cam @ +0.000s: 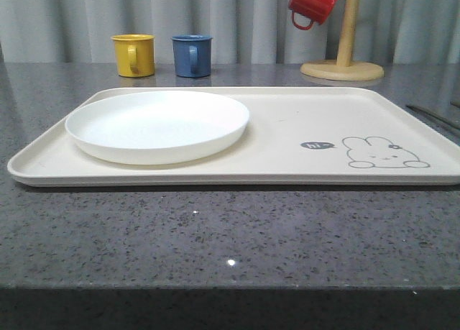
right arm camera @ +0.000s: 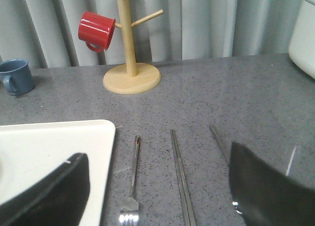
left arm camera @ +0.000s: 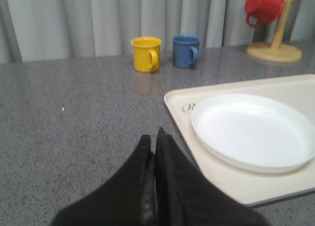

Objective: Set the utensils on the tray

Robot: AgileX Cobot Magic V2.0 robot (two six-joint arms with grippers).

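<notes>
While the cream tray (cam: pixel 287 139) is lying flat on the grey counter (cam: pixel 215 229), the white plate (cam: pixel 158 125) is sitting on its 9 o'clock half. Off its 3 o'clock edge, the fork (right arm camera: pixel 133 181), two chopsticks (right arm camera: pixel 181 177) and another slim utensil (right arm camera: pixel 219 143) are resting on bare counter. The left gripper (left arm camera: pixel 155 152) is hovering with jaws pressed together, the right gripper (right arm camera: pixel 157 186) with jaws spread wide.

White plate (cam: pixel 157 125) on cream tray (cam: pixel 287 147) with grey rabbit drawing (cam: pixel 384 153).
</notes>
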